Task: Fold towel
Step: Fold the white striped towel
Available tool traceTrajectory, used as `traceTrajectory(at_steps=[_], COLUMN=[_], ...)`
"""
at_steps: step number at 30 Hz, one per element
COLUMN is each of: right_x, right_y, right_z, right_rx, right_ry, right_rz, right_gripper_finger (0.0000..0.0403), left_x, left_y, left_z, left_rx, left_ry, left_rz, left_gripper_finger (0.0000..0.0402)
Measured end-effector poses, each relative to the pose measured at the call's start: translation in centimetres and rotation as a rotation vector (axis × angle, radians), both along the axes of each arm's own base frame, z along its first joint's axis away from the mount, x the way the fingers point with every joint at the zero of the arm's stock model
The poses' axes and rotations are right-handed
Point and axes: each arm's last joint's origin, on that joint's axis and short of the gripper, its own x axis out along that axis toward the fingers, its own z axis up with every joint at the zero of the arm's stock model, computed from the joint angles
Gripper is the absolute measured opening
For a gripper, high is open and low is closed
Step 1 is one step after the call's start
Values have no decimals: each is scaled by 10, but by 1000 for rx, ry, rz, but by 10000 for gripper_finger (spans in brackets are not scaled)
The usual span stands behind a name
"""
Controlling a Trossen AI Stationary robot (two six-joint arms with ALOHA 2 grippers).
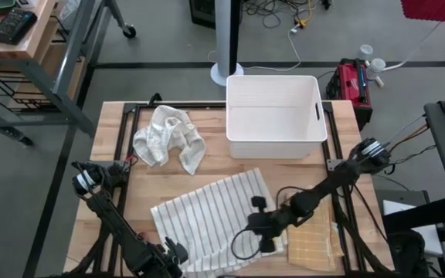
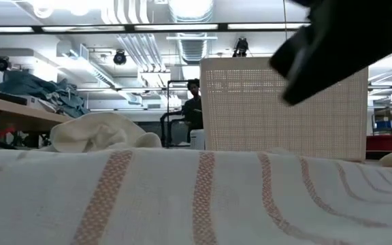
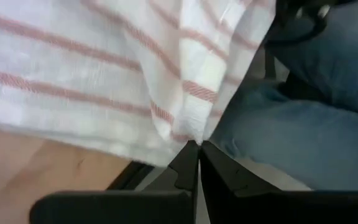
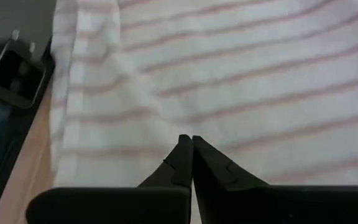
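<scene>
A white towel with thin reddish stripes (image 1: 207,216) lies spread on the wooden table, and it fills the low view's bottom (image 2: 182,197). My left gripper (image 3: 197,146) is at the towel's near-left corner (image 1: 172,259), shut on it. My right gripper (image 4: 188,140) is shut, slanting down over the towel's near-right part (image 1: 265,232). My left gripper pinches the towel's corner (image 3: 191,132) between its two fingertips; the cloth bunches into folds there and spreads away from the tips. One layer or several, I cannot tell. My right gripper's shut fingertips (image 4: 182,146) hover above the striped surface (image 4: 185,124); they do not touch or pinch it.
A crumpled white cloth (image 1: 168,139) lies at the far left. A white bin (image 1: 275,116) stands at the far edge, and a yellow checked cloth (image 1: 315,243) lies near right. A small camera (image 4: 14,74) sits off the towel's edge. A person's blue trousers (image 3: 303,124) show beyond the table.
</scene>
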Motion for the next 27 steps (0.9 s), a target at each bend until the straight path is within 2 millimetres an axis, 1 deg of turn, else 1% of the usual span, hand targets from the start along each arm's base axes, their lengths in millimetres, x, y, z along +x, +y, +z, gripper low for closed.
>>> traceTrajectory(at_steps=[3, 6, 7, 11, 16, 20, 23, 27], right_x=[15, 21, 22, 27, 27, 25, 25, 26], right_y=[-2, -6, -7, -13, -17, -30, -41, -48], right_z=[-12, -31, -34, -38, -40, -45, -47, -48], right_rx=[10, -16, -22, -3, -1, -11, -30, -26], right_ry=[12, 78, 90, 107, 134, 206, 244, 252], right_rz=[-34, -47, -51, -63, -74, -134, -172, -186], right_gripper_finger=[0, 0, 0, 0, 0, 0, 0, 0], left_x=[2, 3, 3, 3, 1, -2, -7, -15], left_y=[1, 2, 2, 1, 4, 8, 13, 24], left_z=[1, 1, 1, 1, 0, -2, -4, -6], left_rx=[27, 52, 52, 43, 72, 106, 147, 263], left_ry=[-46, -79, -80, -86, -64, -17, 45, 132], left_rz=[17, 38, 42, 45, 43, 60, 81, 107], left_gripper_finger=[3, 7, 12, 48, 121, 168, 182, 180])
